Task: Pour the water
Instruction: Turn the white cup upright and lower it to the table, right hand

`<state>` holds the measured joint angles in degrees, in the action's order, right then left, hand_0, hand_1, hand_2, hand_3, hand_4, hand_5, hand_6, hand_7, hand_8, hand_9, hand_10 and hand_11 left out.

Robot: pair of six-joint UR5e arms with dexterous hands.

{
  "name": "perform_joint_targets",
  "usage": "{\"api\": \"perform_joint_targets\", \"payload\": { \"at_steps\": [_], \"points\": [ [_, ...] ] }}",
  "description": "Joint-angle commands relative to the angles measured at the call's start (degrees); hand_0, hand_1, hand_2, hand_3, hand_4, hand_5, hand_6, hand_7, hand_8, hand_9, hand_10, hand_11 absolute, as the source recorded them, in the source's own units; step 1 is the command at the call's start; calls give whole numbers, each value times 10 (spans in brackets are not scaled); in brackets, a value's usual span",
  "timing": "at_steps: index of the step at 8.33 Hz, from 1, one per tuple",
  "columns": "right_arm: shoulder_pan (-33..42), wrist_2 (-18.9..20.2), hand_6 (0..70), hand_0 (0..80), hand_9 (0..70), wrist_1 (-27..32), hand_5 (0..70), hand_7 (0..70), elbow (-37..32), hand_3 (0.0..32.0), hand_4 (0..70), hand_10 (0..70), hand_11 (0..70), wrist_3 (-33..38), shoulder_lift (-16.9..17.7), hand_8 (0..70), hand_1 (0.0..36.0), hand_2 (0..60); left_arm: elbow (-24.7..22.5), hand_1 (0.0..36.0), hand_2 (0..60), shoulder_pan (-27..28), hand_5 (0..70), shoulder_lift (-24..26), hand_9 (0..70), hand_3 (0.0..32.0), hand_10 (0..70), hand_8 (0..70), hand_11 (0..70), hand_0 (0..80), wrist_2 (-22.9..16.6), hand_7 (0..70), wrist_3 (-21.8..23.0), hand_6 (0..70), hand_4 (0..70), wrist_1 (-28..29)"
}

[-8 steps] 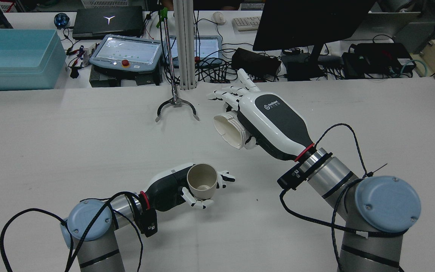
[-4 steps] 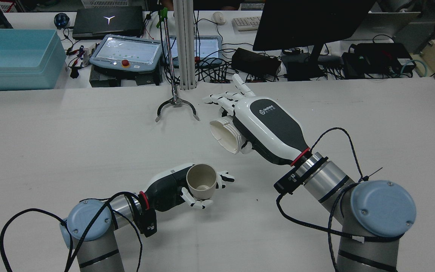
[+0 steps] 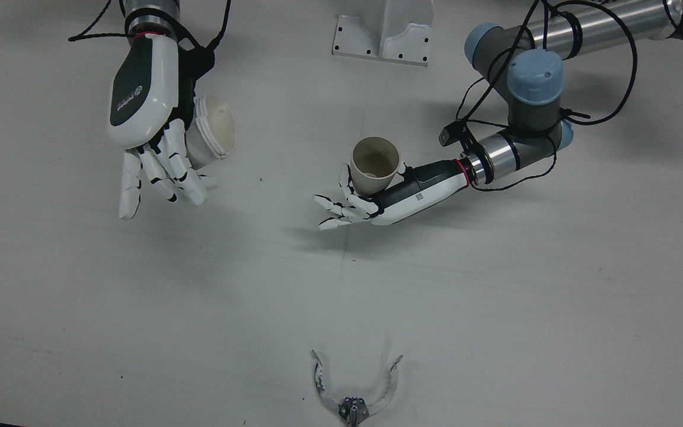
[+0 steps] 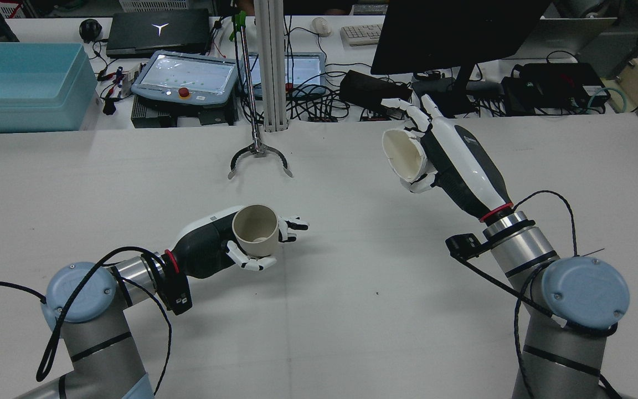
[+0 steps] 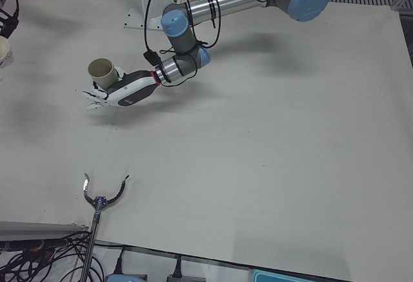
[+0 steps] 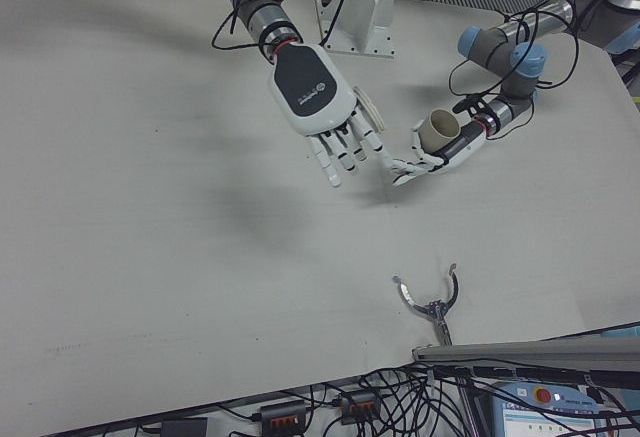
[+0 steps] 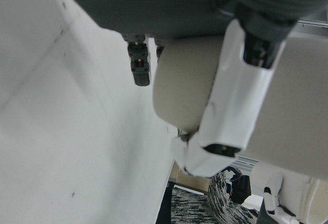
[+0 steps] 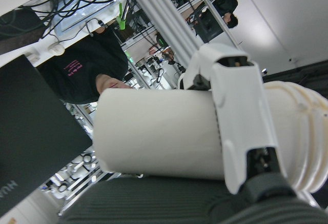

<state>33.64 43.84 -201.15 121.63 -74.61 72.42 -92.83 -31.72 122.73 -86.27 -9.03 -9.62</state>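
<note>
- The left hand [image 4: 225, 246] is clamped on the upright beige cup [image 4: 255, 230], low over the worktop [image 4: 352, 310].
- The right hand [image 4: 452, 160] is clamped on the white cup [image 4: 405, 152], tilted and well apart from the beige one.
- Risk: tipping this far away would spill onto the worktop.

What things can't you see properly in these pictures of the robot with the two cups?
- Water: none can be made out in the beige cup or the white cup; any would be too faint to see.
- White cup, right-front view: almost wholly hidden behind the right hand.
- White cup, left-front view: cut off by the left edge.
- Left hand, left hand view: too close and blurred to show its whole hold.
</note>
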Motion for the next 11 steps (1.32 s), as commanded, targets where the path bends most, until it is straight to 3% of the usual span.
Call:
{"api": "perform_joint_targets", "payload": {
  "at_steps": [1, 3, 4, 5, 6, 7, 8, 9, 11],
  "points": [
    [49, -27, 507, 738, 353, 41, 207, 371, -156, 0, 0, 11, 53, 333, 30, 305, 360, 500, -64, 360, 600, -71, 700, -105, 48, 0, 117, 115, 200, 800, -6, 134, 2, 319, 700, 1],
    [64, -25, 507, 641, 385, 81, 198, 401, -198, 0, 9, 23, 66, 378, 40, 326, 359, 492, -87, 360, 600, -109, 700, -202, 45, 0, 116, 112, 199, 800, -6, 132, 3, 313, 700, 36],
    [64, -26, 490, 587, 417, 88, 186, 374, -208, 0, 41, 55, 108, 392, 44, 350, 316, 464, -91, 360, 600, -130, 700, -238, 46, 0, 116, 112, 199, 800, -6, 130, 4, 309, 700, 56],
    [62, -24, 508, 560, 476, 88, 184, 391, -233, 0, 81, 96, 164, 420, 44, 396, 283, 450, -99, 360, 600, -145, 700, -257, 46, 0, 116, 113, 199, 800, -6, 130, 9, 309, 700, 59],
    [45, -24, 540, 540, 525, 112, 183, 423, -289, 0, 165, 133, 213, 497, 45, 433, 254, 450, -110, 360, 600, -149, 700, -268, 45, 0, 117, 111, 200, 800, -6, 134, 9, 309, 700, 59],
    [12, -23, 568, 516, 561, 182, 177, 455, -360, 0, 277, 178, 272, 550, 45, 460, 207, 415, -111, 360, 600, -153, 700, -270, 44, 0, 116, 110, 199, 800, -7, 134, 9, 306, 700, 59],
    [-6, -23, 584, 511, 591, 250, 186, 444, -404, 0, 203, 188, 287, 556, 50, 490, 197, 391, -112, 360, 600, -153, 700, -270, 44, 0, 115, 110, 198, 800, -10, 136, 10, 308, 700, 58],
    [-15, -21, 619, 521, 602, 284, 196, 458, -418, 0, 197, 186, 284, 558, 70, 503, 207, 403, -117, 360, 600, -154, 700, -270, 43, 0, 115, 110, 198, 800, -10, 135, 10, 308, 700, 57],
    [4, -16, 643, 543, 580, 281, 203, 466, -408, 0, 198, 149, 233, 567, 90, 493, 226, 406, -119, 360, 600, -155, 700, -271, 41, 0, 114, 108, 196, 800, -11, 135, 11, 307, 700, 56]
  ]
}}
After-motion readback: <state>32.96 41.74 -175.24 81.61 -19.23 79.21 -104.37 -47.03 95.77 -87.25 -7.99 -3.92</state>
